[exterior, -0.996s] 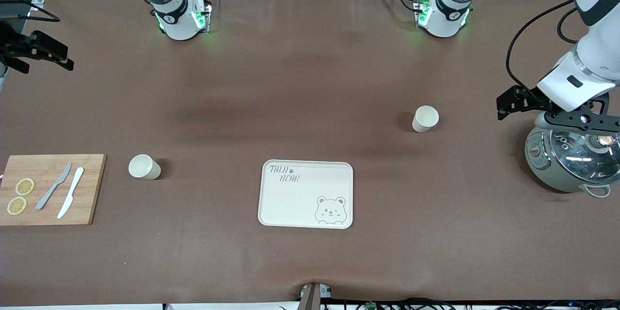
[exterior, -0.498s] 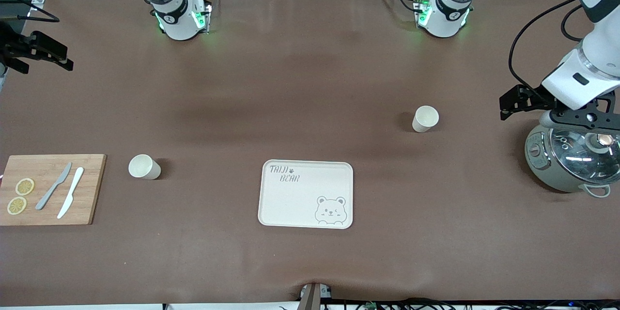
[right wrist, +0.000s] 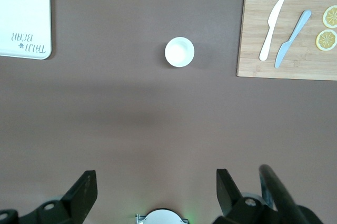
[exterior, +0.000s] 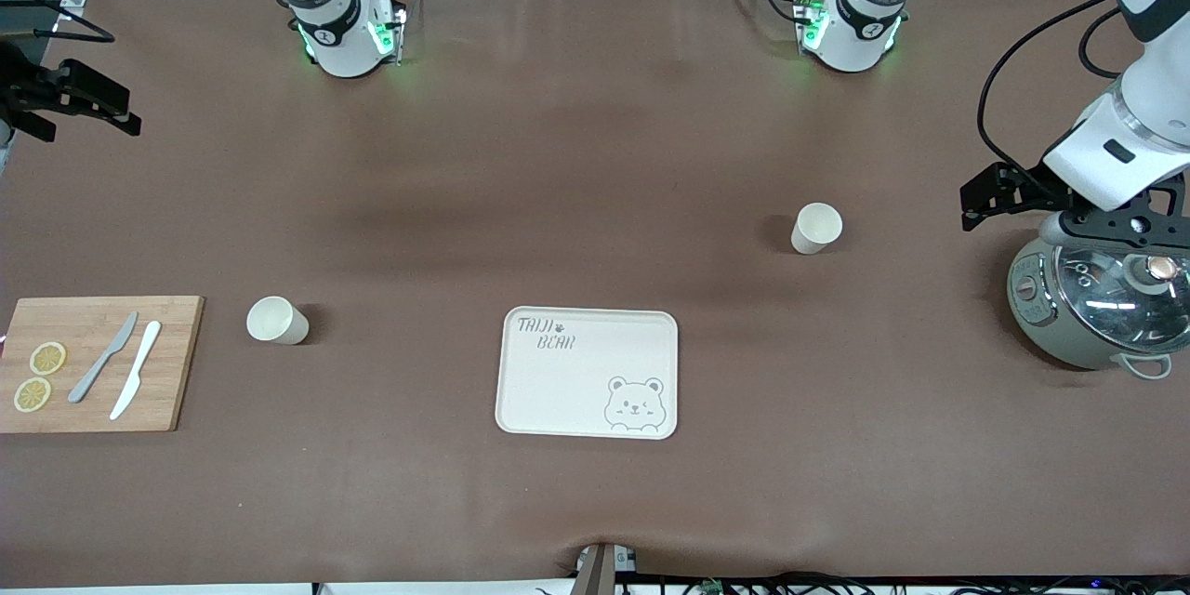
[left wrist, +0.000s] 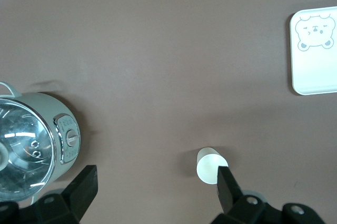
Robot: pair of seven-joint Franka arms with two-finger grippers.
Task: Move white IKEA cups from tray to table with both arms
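Two small cream-white cups stand upright on the brown table, both handleless, plain and tapered, with round open rims. One cup (exterior: 817, 228) stands toward the left arm's end of the table, farther from the front camera than the tray (exterior: 588, 373); its inside appears empty. The other cup (exterior: 275, 320) stands toward the right arm's end, just beside the wooden cutting board (exterior: 98, 363) and apart from it, well apart from the tray. The tray is cream, rectangular with rounded corners, printed with a bear face and lettering, and lies between the two cups, nearer the camera than either. The cutting board carries a grey knife (exterior: 103, 357), a white knife (exterior: 136, 382) and two lemon slices (exterior: 39, 376). The left hand (left wrist: 155, 182) hangs over the table between the first cup and a grey-green cooker with a glass lid (exterior: 1093, 302), fingers spread wide and holding nothing. The right hand (right wrist: 155, 184) is up over bare table near its own base, at the table's edge in the front view, fingers likewise spread and empty; its wrist camera looks down on the second cup, whose interior is bare.
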